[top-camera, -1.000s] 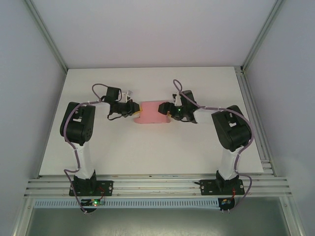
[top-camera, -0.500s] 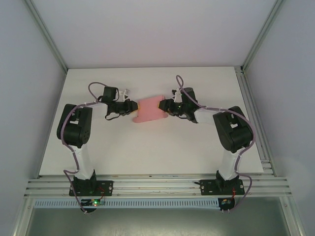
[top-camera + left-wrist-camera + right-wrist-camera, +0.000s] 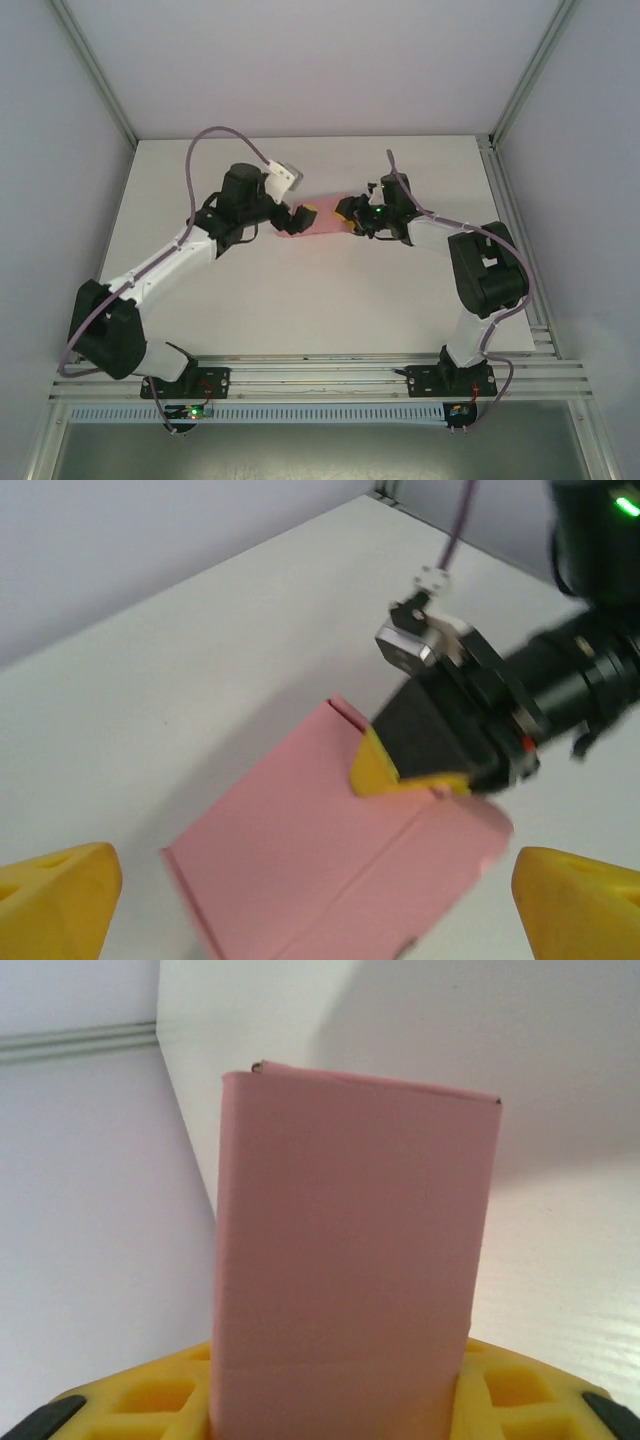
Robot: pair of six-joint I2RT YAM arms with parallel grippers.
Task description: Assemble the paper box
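Flanking the white table (image 3: pixel 300 300) (matte), pale walls (image 3: pixel 60 200) enclose the paper box (image 3: pixel 322 222).

The pink thin-card box (image 3: pixel 318 222) is plain, no print, opened up into a box shape rather than flattened. There's a crease running along its broad face. One short end is pinched in the right gripper (image 3: pixel 345 214), and the other end sticks out free toward the left arm. It's over the middle of the table, and looks slightly raised.
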